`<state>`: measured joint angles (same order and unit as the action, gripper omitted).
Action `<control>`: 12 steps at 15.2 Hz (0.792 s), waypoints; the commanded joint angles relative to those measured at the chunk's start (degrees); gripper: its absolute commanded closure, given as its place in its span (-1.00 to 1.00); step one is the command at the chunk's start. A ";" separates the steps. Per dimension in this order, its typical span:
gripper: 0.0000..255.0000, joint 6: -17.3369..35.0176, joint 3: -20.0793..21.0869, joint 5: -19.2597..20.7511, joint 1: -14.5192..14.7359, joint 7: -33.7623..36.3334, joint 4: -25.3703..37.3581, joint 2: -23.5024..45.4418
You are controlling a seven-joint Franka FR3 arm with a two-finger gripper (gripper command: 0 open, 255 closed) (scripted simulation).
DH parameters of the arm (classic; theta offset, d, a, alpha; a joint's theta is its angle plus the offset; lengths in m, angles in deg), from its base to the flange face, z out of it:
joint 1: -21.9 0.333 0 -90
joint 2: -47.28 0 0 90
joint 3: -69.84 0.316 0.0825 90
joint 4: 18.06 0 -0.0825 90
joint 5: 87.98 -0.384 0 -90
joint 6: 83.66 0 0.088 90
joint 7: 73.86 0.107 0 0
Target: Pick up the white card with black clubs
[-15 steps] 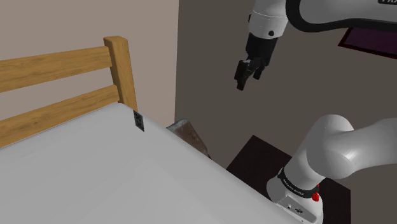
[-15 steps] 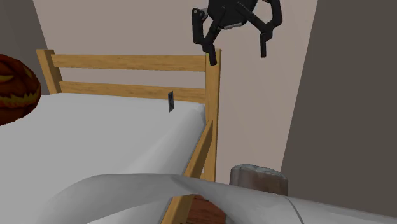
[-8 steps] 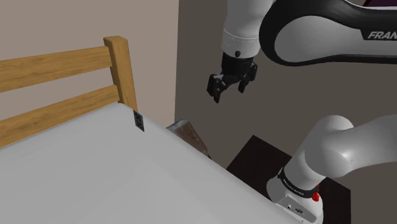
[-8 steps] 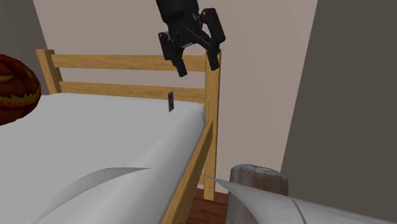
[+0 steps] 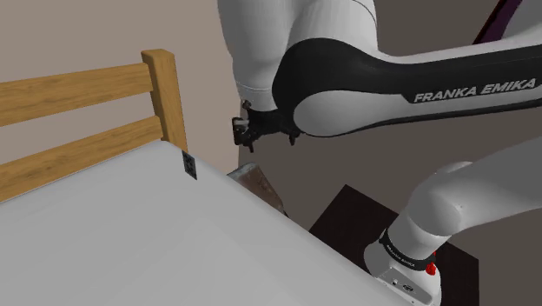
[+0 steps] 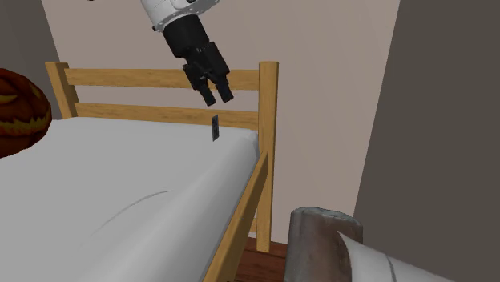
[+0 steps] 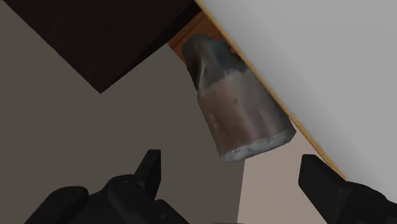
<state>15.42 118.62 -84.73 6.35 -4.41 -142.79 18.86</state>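
Black fingers (image 7: 149, 173) stand wide apart in the wrist view, with nothing between them. The gripper (image 6: 217, 94) has swung a long way in the last second. In the second exterior view it was at the top edge, above and right of the wooden bedpost (image 6: 268, 112). It now hangs left of the post and lower, just above and close to the card (image 6: 215, 128). In the shoulder view it has come from the upper right towards the centre, and the arm's thick white link now covers the top of the frame.

The card has not moved. It renders as a small dark slip rather than white, and seems to stand on edge at the corner of the pale mattress (image 5: 130, 235), beside the post and left of centre in the shoulder view.

I judge this to be the approach, nearly closed but not yet lined up. The hand's camera looks past the mattress edge at a grey-brown stump (image 7: 238, 108) on the floor, so the wrist probably needs to turn towards the card before descending.
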 commanded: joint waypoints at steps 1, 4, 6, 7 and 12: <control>-1.00 -0.14 7.24 3.68 -5.32 9.13 4.53 6.03; -1.00 -3.55 22.50 14.20 -15.91 25.07 12.50 19.26; -1.00 -13.51 28.49 32.39 -12.04 43.19 19.97 41.29; -1.00 -19.23 29.59 39.69 -8.34 49.80 23.95 50.55; -1.00 -27.88 9.52 47.40 15.75 58.56 42.75 62.12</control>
<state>-10.40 130.87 -39.83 18.28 52.01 -104.09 77.62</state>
